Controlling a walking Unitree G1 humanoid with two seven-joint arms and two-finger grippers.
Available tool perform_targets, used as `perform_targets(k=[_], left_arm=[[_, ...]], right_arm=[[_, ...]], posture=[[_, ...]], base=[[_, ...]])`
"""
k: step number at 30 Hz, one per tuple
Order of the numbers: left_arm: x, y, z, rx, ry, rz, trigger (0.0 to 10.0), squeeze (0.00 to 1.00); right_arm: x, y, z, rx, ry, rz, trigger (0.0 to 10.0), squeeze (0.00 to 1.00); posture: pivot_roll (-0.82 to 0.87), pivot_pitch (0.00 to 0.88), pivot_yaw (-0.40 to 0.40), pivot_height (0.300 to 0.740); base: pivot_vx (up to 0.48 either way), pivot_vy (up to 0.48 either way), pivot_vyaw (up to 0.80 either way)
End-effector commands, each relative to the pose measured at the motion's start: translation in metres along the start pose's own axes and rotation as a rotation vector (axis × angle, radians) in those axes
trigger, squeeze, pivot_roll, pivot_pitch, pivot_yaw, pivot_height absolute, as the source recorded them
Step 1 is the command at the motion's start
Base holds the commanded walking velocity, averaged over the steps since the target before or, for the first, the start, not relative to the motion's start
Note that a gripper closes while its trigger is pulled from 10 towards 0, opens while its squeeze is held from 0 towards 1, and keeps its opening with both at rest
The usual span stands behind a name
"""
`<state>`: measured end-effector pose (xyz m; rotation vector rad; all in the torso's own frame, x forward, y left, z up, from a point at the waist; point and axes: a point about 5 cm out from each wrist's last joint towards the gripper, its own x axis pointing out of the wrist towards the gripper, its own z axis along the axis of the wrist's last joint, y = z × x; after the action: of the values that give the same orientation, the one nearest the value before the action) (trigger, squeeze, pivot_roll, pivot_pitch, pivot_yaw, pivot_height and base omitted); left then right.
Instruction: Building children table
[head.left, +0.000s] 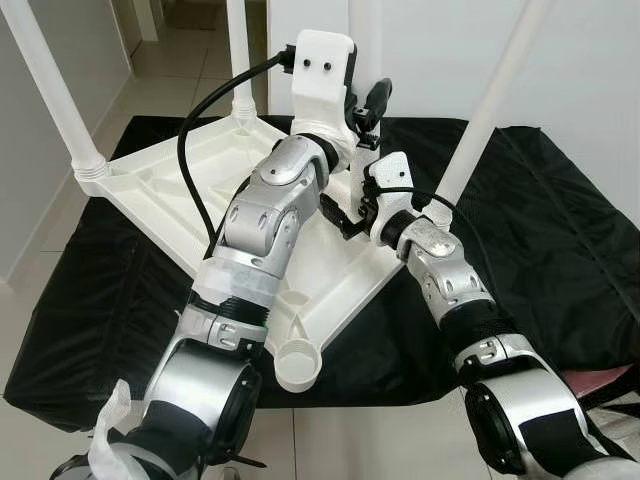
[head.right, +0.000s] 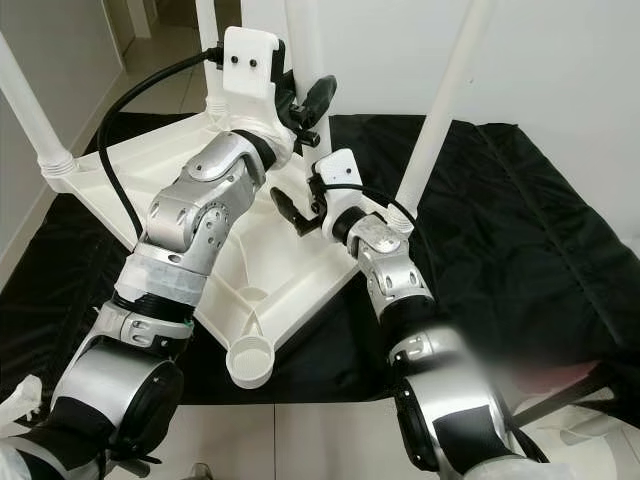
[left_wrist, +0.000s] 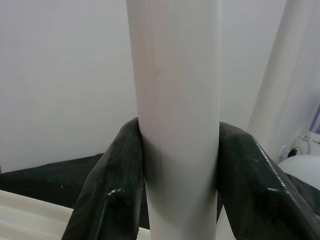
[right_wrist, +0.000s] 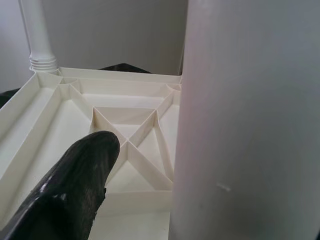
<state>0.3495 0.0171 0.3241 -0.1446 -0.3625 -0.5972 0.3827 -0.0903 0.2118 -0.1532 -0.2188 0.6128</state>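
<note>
A white plastic children's table (head.left: 160, 190) lies upside down on a black cloth (head.left: 560, 230). White legs stand in its left corner (head.left: 50, 90), back corner (head.left: 238, 60) and right corner (head.left: 490, 110). The near corner socket (head.left: 297, 365) is empty. My left gripper (head.left: 368, 108) is raised over the table's middle and shut on a loose white leg (left_wrist: 175, 100), one black finger on each side. Lower down, my right gripper (head.left: 350, 213) is open beside that leg. One of its fingers (right_wrist: 85, 165) shows apart from the pole, over the ribbed underside.
A white wall rises close behind the cloth. Tiled floor runs along the left and near sides. A black cable (head.left: 190, 130) loops from my left wrist over the table. A reddish object (head.left: 600, 380) lies by the cloth's near right edge.
</note>
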Motion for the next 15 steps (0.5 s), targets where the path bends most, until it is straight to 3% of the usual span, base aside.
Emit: perform_targets(k=[1,2,4,5,11,12,13,15], left_arm=[[0.0016,-0.0067,0.0066,0.015,-0.021,-0.023,10.0,0.0],[0.0022,-0.007,0.0071,0.016,-0.022,-0.021,10.0,0.0],[0.0025,-0.0074,0.0074,0.014,-0.023,-0.021,10.0,0.0],[0.003,-0.0082,0.0076,0.014,-0.023,-0.022,10.0,0.0],[0.0028,-0.0093,0.0073,0.015,-0.023,-0.024,10.0,0.0],[0.0023,-0.0105,0.0068,0.014,-0.022,-0.03,10.0,0.0],[0.0015,-0.0116,0.006,0.004,-0.019,-0.039,10.0,0.0],[0.0015,-0.0116,0.006,0.004,-0.019,-0.039,10.0,0.0]], right_arm=[[0.0023,0.0004,0.0015,0.001,-0.005,0.008,4.4,0.0],[0.0024,0.0004,0.0007,0.002,-0.006,0.005,1.9,0.0],[0.0025,0.0007,0.0002,0.005,-0.007,0.005,2.0,0.0],[0.0031,0.0004,0.0002,0.007,-0.009,0.004,0.0,0.0],[0.0048,-0.0008,0.0005,0.018,-0.009,-0.014,0.0,0.0],[0.0049,-0.0015,-0.0001,0.023,-0.004,-0.032,2.7,0.0],[0.0049,-0.0019,-0.0003,0.034,-0.005,-0.052,10.0,0.0],[0.0049,-0.0019,-0.0003,0.034,-0.005,-0.052,10.0,0.0]], posture=[[0.1,0.042,-0.061,0.74],[0.11,0.041,-0.061,0.74],[0.11,0.041,-0.06,0.74],[0.11,0.04,-0.061,0.74],[0.11,0.037,-0.063,0.74],[0.11,0.035,-0.061,0.74],[0.1,0.034,-0.06,0.74],[0.1,0.034,-0.06,0.74]], base=[[0.0,0.0,0.0],[0.0,0.0,0.0],[0.0,0.0,0.0],[0.0,0.0,0.0],[0.0,0.0,0.0],[0.0,0.0,0.0],[0.0,0.0,0.0],[0.0,0.0,0.0]])
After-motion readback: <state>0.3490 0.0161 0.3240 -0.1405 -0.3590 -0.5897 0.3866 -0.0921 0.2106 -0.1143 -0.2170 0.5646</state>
